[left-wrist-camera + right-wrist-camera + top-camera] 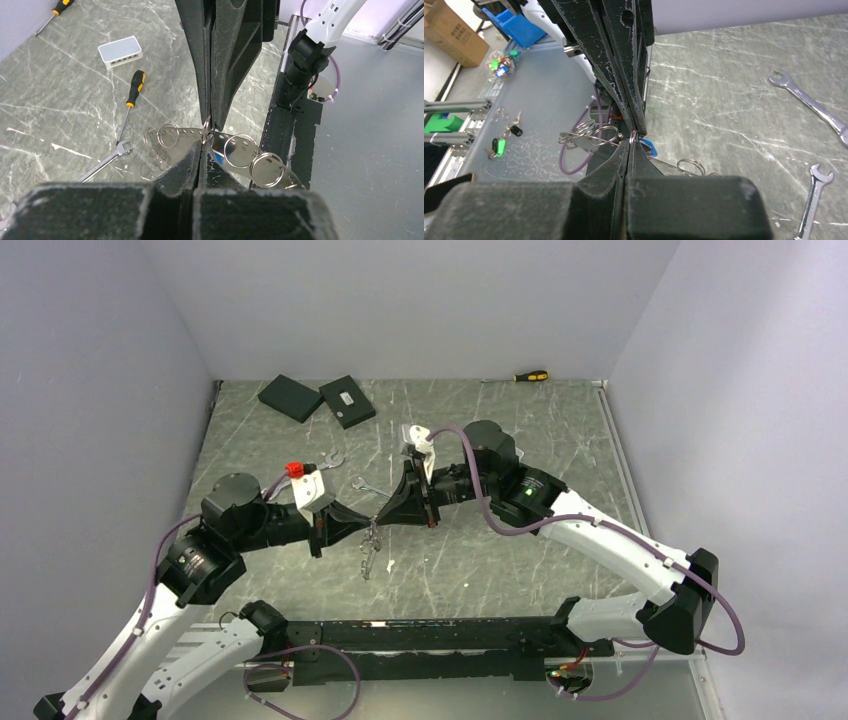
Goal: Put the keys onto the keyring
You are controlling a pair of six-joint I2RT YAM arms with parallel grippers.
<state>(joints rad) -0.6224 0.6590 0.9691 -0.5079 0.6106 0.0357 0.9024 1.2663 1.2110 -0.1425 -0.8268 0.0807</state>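
Note:
My left gripper [368, 521] and right gripper [382, 517] meet tip to tip above the table's middle. Both are shut on one small wire keyring [206, 131], also seen in the right wrist view [633, 135]. The ring hangs on a perforated metal strip [185, 134] that carries several other split rings [240, 150] and a blue tag [649, 145]; the strip dangles below the tips [369, 552]. Two silver spanner keys lie flat on the table, one [329, 459] behind the left gripper and one [366, 484] beside it; both show in the right wrist view [809, 100] [814, 199]. Neither is held.
Two black flat boxes [290, 397] [347, 400] lie at the back left. A yellow-and-black screwdriver [530, 375] lies at the back wall, another [135, 87] near a white box [120, 51]. The black rail [430, 635] runs along the near edge.

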